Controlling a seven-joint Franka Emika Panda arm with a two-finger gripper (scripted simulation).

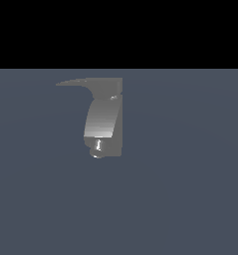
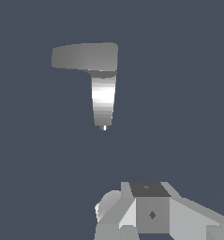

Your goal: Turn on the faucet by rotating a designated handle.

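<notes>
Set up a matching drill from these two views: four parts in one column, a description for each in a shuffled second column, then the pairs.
Column one:
1. thin dark-grey tapering handle
2. curved shiny metallic spout
3. small bright nozzle tip
4. white blocky robot claw

Column two:
A. banded highlights along its length
B. seen only in the wrist view, apart from the grey faucet
C. points toward the exterior view's left
D. at the spout's lower end

Pairs: 1-C, 2-A, 3-D, 4-B

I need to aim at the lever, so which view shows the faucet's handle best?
The exterior view: the handle tapers to a pointed tip, clear of the spout. The wrist view shows the handle only as a blunt block.
</notes>
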